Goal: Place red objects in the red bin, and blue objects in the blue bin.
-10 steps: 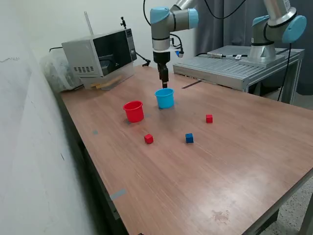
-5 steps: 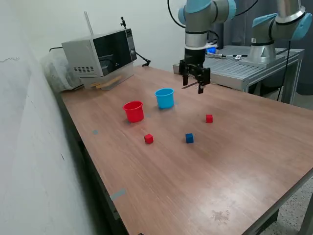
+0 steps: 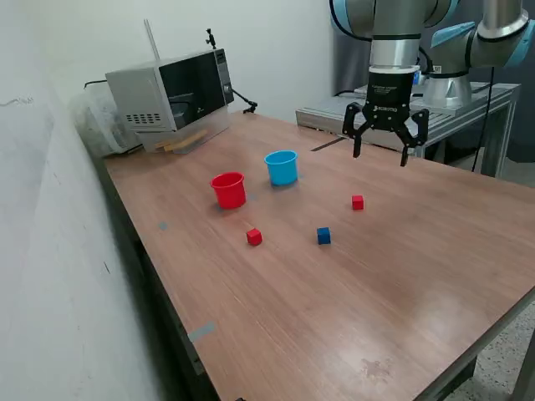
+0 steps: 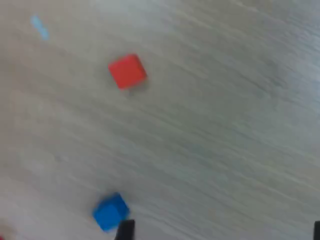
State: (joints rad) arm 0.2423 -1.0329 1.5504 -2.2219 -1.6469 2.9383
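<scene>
Hand (image 3: 381, 156) moved off blue cup (image 3: 282, 167); fingers spread, empty.

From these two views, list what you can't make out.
- Inside of the blue cup and red cup: exterior view, walls hide the bottoms, so any cube inside is unseen.
- Gripper: cut off in the wrist view, only dark finger tips at the edge.
- Red cube and blue cube: wrist view, blurred edges.
</scene>
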